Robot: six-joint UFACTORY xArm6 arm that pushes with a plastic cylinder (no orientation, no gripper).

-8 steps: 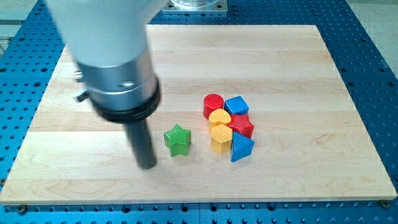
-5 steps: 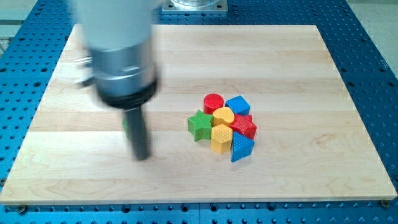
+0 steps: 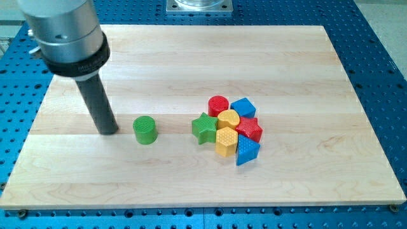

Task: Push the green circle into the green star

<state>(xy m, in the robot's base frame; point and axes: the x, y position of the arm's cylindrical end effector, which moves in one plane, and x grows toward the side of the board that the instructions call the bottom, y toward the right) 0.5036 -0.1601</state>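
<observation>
The green circle (image 3: 145, 130) is a short cylinder lying on the wooden board (image 3: 191, 57), left of centre. The green star (image 3: 204, 128) lies to its right, a clear gap between them, touching the left side of a cluster of blocks. My tip (image 3: 108, 131) rests on the board just left of the green circle, with a narrow gap between them. The rod rises to the large grey arm body at the view's top left.
The cluster right of the star holds a red cylinder (image 3: 218, 105), a blue cube (image 3: 242, 107), a yellow heart (image 3: 226, 118), a red star (image 3: 248, 129), a yellow hexagon (image 3: 226, 140) and a blue triangle (image 3: 247, 151).
The green star has shifted right against the cluster. My tip has moved left and up the view, and the green circle, hidden behind the arm before, is now in full view.
</observation>
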